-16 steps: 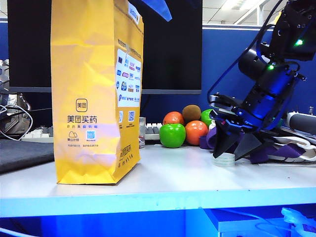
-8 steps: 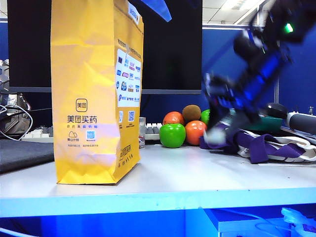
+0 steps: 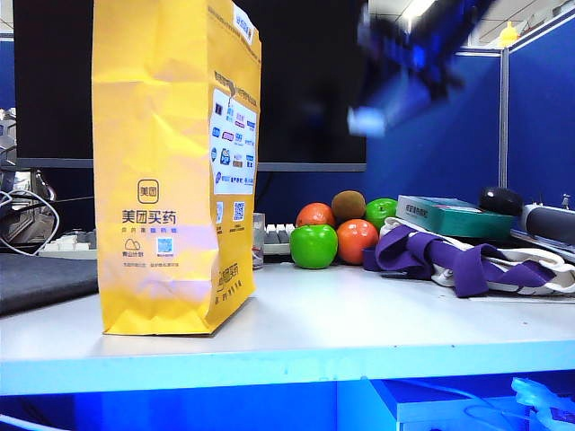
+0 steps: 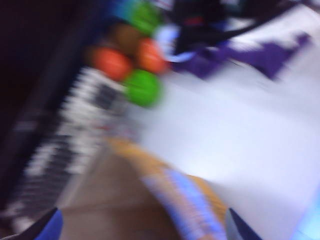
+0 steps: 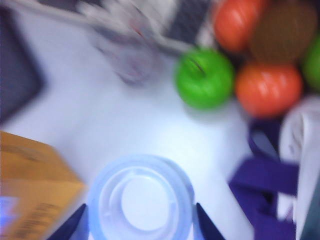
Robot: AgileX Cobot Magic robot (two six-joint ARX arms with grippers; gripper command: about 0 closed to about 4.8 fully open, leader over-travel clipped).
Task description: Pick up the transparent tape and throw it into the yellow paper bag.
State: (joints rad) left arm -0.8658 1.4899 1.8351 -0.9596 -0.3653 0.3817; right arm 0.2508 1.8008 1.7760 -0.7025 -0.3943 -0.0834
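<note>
The transparent tape (image 5: 141, 200) is a pale bluish ring held flat between the dark fingertips of my right gripper (image 5: 141, 226), which is shut on it. In the exterior view that gripper (image 3: 388, 94) is a blue blur high above the fruit, with the tape (image 3: 367, 121) a pale smear at its tip, to the right of the yellow paper bag (image 3: 171, 171). The bag stands upright on the table's left part. My left gripper (image 4: 142, 227) hangs open over the bag's open top (image 4: 185, 200), its blue fingertips (image 4: 50, 225) far apart and nothing between them.
Behind the bag's right side lie a green apple (image 3: 314, 245), oranges (image 3: 356, 240) and a kiwi (image 3: 349, 205). A purple and white cloth (image 3: 449, 256), a teal box (image 3: 454, 215) and a keyboard (image 3: 274, 235) are on the right and at the back.
My right gripper rose from the table by the purple cloth and swung up and to the left with the tape in it. The blue piece above the bag's top left the exterior view.
</note>
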